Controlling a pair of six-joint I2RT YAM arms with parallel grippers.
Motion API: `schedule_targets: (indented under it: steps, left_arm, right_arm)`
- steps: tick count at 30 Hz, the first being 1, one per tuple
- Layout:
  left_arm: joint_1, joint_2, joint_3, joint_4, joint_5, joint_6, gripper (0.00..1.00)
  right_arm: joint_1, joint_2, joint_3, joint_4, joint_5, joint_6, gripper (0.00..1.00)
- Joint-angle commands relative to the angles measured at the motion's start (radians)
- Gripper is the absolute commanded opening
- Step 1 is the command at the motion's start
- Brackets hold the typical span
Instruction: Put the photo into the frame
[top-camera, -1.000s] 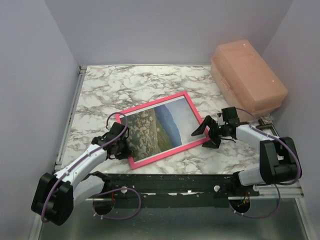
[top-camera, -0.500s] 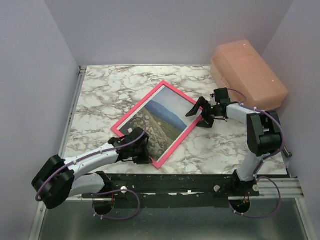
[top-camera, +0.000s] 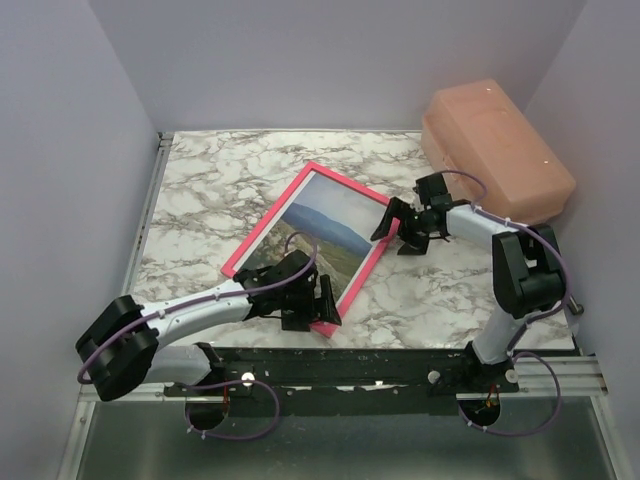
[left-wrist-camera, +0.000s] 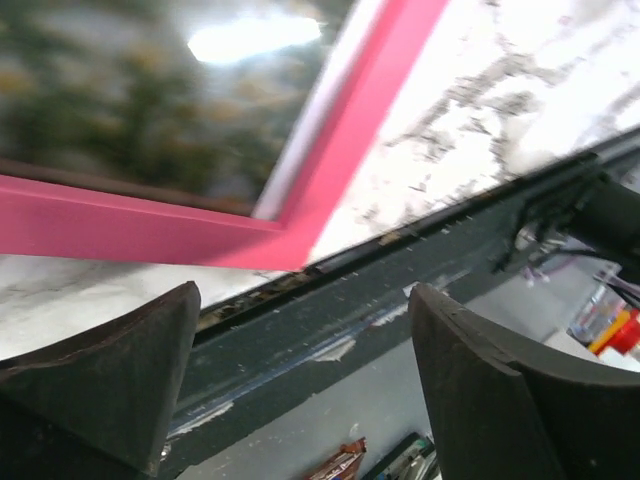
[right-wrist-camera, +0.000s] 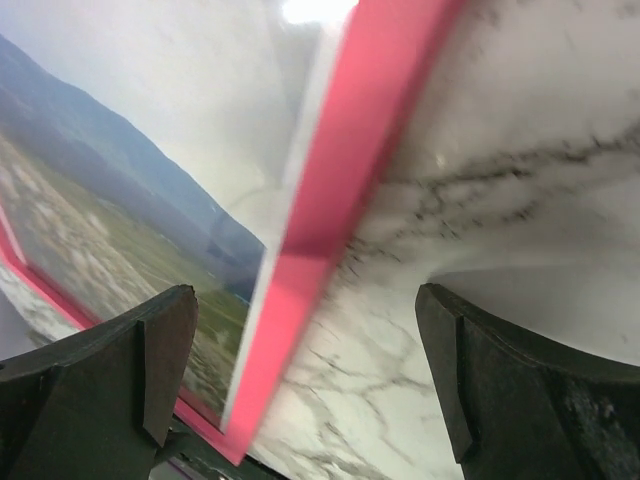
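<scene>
My left hand (top-camera: 312, 305) sits spread at the near corner of the frame (top-camera: 268, 222) — my right hand (top-camera: 400, 232), spread too, straddles its right edge — photo (top-camera: 320, 225) inside.

**Figure: a laboratory robot cell, viewed from my remote station**

The place I work in is a lab test enclosure, not a home or a shop. In the top view, plain lavender-grey wall panels (top-camera: 330, 60) close the scene at left, back and right, boxing in a marble-patterned tabletop (top-camera: 220, 180). Along the bottom of the frame runs a black mounting rail (top-camera: 380, 362). It carries my left arm (top-camera: 190, 312) and right arm (top-camera: 480, 222), with purple cables (top-camera: 238, 435) looping beneath. Bare sheet metal (top-camera: 350, 450) lies below the rail. A salmon plastic box (top-camera: 495, 150) sits at upper right. In the left wrist view, blurred coloured clutter (left-wrist-camera: 610, 330) shows at lower right, past the table edge.
</scene>
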Motion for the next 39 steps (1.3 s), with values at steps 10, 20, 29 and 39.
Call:
schedule_targets:
  steps: [10,20,29,39]
  left_arm:
    - [0.187,-0.26,-0.062,0.152,0.262,0.112,0.92]
    - [0.368,-0.398,-0.082,0.04,0.308,0.181,0.92]
    - [0.451,-0.439,-0.077,-0.002,0.339,0.22,0.92]
    - [0.54,-0.432,-0.058,-0.106,0.296,0.269,0.91]
  right_arm:
    - [0.133,-0.122,-0.154,-0.088,0.129,0.026,0.96]
    - [0.217,-0.021,-0.121,-0.058,0.217,0.08,0.67]
    - [0.225,0.025,-0.113,-0.086,0.322,0.036,0.4]
    - [0.223,0.014,-0.056,-0.19,0.491,-0.091,0.0]
